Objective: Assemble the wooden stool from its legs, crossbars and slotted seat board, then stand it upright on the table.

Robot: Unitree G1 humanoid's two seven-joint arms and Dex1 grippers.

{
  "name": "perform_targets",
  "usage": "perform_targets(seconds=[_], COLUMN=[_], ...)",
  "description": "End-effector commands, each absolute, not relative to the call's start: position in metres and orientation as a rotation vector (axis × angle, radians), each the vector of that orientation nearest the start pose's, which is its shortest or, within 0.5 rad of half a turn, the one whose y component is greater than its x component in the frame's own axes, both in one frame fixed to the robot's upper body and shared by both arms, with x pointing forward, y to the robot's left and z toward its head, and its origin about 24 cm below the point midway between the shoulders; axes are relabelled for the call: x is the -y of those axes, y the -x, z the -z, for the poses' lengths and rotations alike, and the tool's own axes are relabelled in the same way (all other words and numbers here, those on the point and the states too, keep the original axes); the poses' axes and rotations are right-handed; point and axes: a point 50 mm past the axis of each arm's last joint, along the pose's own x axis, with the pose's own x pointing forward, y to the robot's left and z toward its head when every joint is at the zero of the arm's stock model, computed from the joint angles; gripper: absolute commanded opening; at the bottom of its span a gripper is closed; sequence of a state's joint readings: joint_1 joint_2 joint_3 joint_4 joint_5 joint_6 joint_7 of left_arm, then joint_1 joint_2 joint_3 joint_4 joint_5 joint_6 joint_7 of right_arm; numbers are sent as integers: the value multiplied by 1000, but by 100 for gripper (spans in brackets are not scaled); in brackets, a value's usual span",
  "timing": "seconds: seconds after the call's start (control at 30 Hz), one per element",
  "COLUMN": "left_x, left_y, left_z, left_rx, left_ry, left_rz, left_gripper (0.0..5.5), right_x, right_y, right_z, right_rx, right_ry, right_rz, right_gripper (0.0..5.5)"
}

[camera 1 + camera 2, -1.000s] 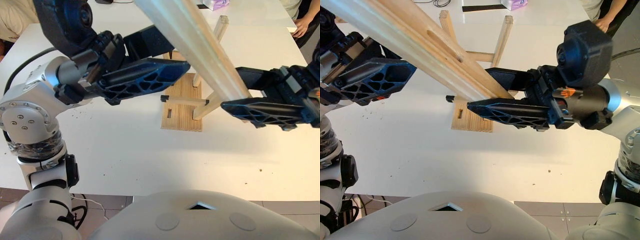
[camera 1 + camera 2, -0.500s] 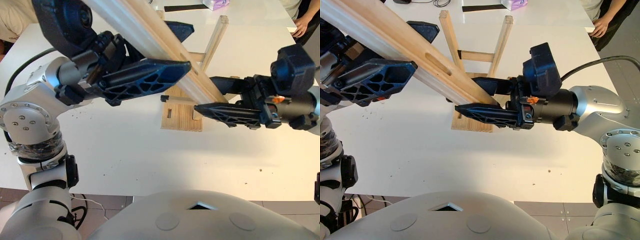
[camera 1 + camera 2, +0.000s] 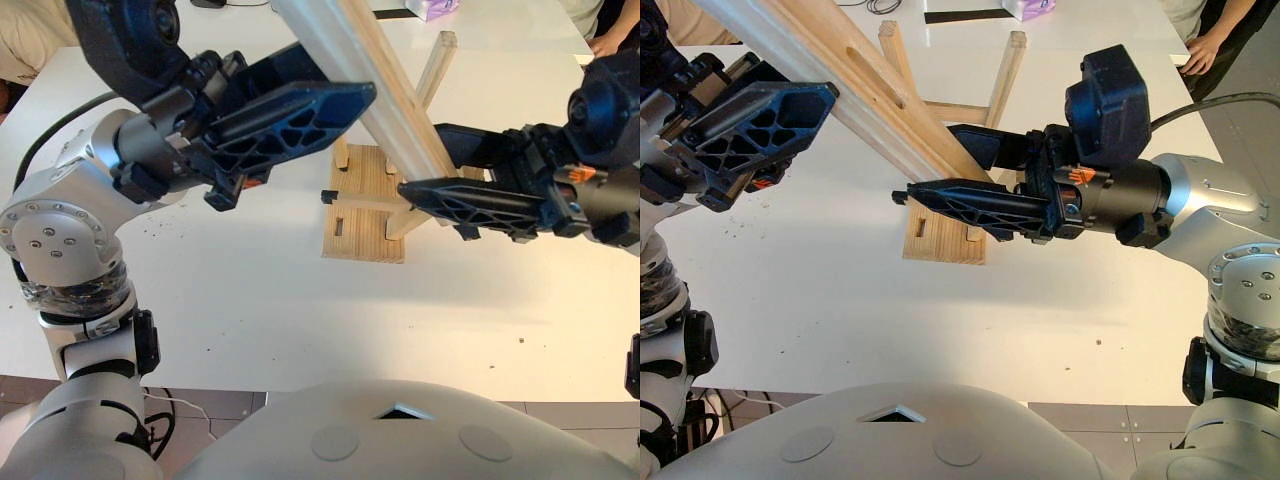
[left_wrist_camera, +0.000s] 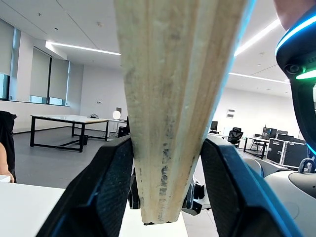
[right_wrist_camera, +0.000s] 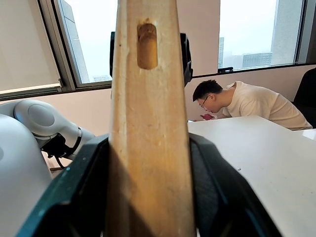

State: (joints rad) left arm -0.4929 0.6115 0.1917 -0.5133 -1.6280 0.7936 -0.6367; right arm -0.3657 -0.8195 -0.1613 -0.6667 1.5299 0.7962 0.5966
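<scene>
Right eye view: long leg (image 3: 865, 85) held in the air over the table (image 3: 840, 300), slanting from 10 o'clock down to 4 o'clock, slot facing up. Left gripper (image 3: 335, 85) is clamped on its upper part, one finger on each flat side. Right gripper (image 3: 930, 165) is clamped on its lower end, which sits between the fingertips. Left wrist view: leg wedged between both fingers (image 4: 103, 187), touching each. Right wrist view: same, leg tight between the fingers (image 5: 84, 197), slot (image 5: 147, 44) beyond them. Seat board (image 3: 940, 240) lies flat on the table at 6 o'clock from the leg's lower end, with three standing legs (image 3: 1005, 70) and crossbars rising from it toward 12 o'clock.
</scene>
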Motion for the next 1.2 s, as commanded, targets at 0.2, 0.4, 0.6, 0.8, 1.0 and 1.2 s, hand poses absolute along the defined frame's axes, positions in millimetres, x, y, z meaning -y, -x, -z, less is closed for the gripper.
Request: perform_targets(seconds=[0.2,0.4,0.6,0.8,1.0,1.2], left_x=[-134,-133,-134,-136,-137,-138], left_y=[-207,-207,-209,-206,-200,-202], left_z=[-264,-267,-267,-265,-258,-251], left_rx=[224,220,225,222,190,169], left_ry=[454,472,484,478,445,425], left_rz=[1614,1613,1594,1627,1659,1646], left_gripper=[208,299,375,356,246,215], right_x=[140,141,141,143,144,144], right_y=[-190,-192,-191,-189,-190,-189], right_z=[-239,-238,-235,-229,-228,-230], right_rx=[3,-2,-17,-51,-60,-68], right_ry=[-179,-175,-167,-152,-121,-95], right_rz=[-1483,-1477,-1478,-1475,-1486,-1508], right_gripper=[205,205,205,205,205,205])
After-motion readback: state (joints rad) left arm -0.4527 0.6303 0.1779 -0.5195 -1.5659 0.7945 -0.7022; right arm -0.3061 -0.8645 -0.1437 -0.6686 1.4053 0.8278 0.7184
